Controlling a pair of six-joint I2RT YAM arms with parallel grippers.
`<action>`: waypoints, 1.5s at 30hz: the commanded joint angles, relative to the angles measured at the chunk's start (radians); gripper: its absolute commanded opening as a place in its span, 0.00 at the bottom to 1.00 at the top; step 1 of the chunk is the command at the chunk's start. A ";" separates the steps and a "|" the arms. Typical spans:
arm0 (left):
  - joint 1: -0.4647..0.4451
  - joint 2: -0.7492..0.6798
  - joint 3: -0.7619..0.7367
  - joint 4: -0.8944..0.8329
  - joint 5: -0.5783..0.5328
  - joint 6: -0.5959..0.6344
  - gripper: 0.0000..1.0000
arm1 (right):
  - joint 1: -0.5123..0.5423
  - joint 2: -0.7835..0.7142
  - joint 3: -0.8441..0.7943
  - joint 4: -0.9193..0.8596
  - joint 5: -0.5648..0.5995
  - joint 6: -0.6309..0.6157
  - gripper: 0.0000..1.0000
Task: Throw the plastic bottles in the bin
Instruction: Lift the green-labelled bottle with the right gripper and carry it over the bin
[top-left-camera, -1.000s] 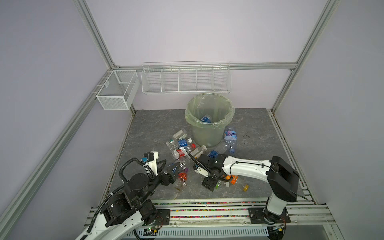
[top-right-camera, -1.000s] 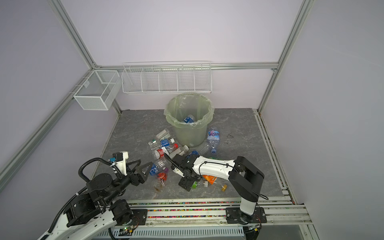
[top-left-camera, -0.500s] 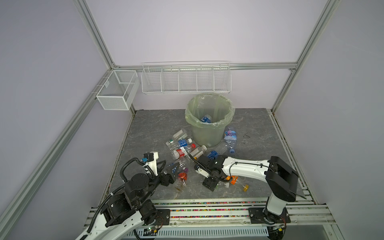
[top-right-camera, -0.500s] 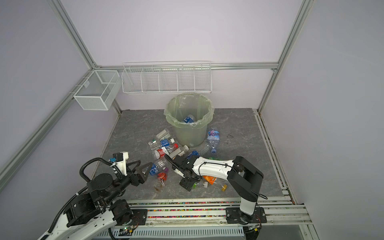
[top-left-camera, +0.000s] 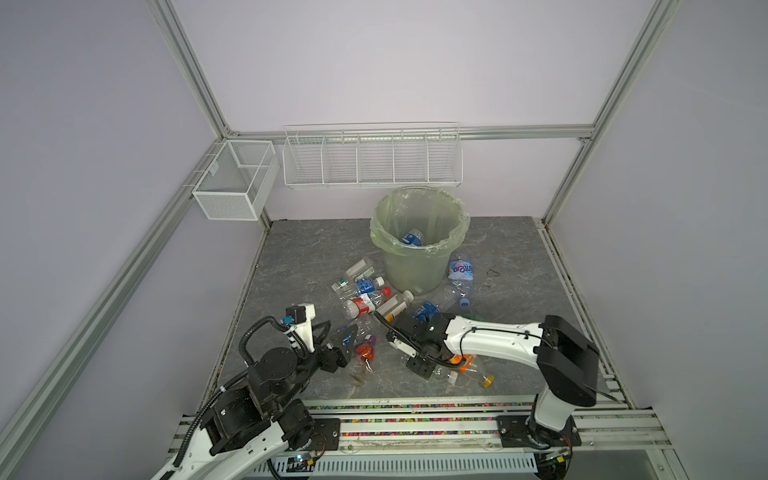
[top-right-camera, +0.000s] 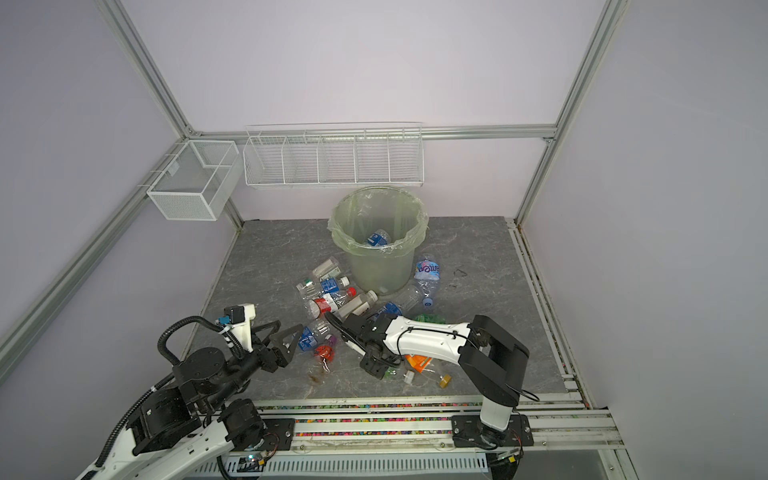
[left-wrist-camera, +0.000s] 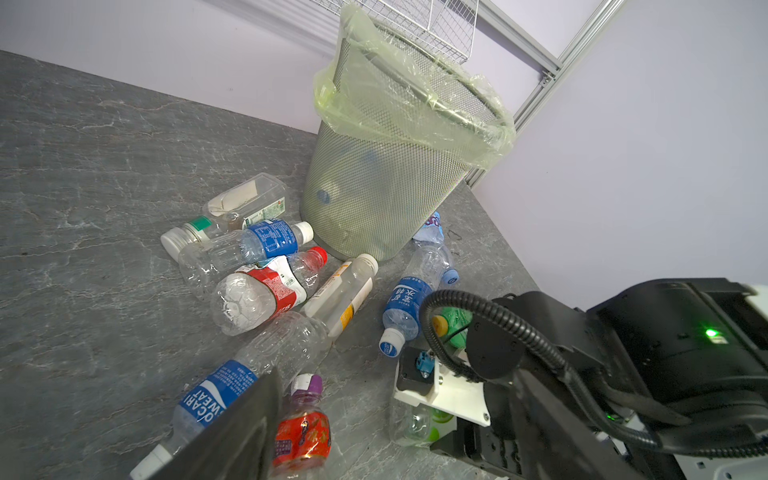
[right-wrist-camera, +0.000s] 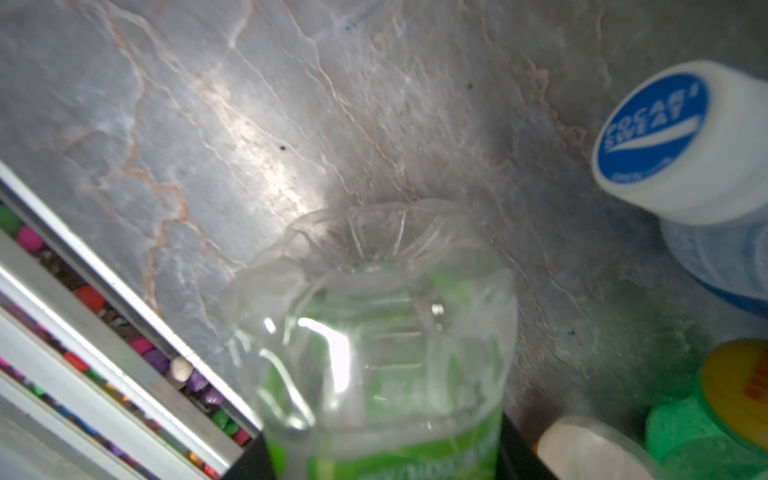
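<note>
Near, 6 o'clock: right gripper (top-left-camera: 420, 368) jaws flank a clear, green-labelled plastic bottle (right-wrist-camera: 382, 374) on the grey marbled floor (top-left-camera: 311, 257); clamped or not, cannot tell. 8 o'clock: left gripper (top-left-camera: 341, 332) released, empty. Loose plastic bottles (top-left-camera: 363, 303) mid-floor; pale green lined bin (top-left-camera: 411, 270) at 12 o'clock holds one. Risk: thin wall may buckle, bottle squirts out, scatters neighbours.

We find both top views bright and evenly lit from overhead, sharp, with soft shadows and the frame posts (top-left-camera: 188, 66) bowed by the wide lens. The left wrist view is crisp too. In the right wrist view everything is soft: the clear bottle (right-wrist-camera: 382, 353) sits out of focus with white glare, and a sheen streaks the grey tabletop (right-wrist-camera: 257, 137).
</note>
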 joint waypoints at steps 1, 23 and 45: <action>-0.004 -0.008 -0.002 -0.018 -0.016 -0.009 0.85 | 0.016 -0.094 0.047 -0.051 0.023 0.019 0.35; -0.004 0.092 -0.019 0.079 0.010 -0.001 0.84 | 0.057 -0.744 0.107 0.032 0.333 0.069 0.32; -0.006 0.151 -0.084 0.151 0.013 -0.014 0.83 | -0.077 -0.856 0.189 0.214 0.505 -0.083 0.29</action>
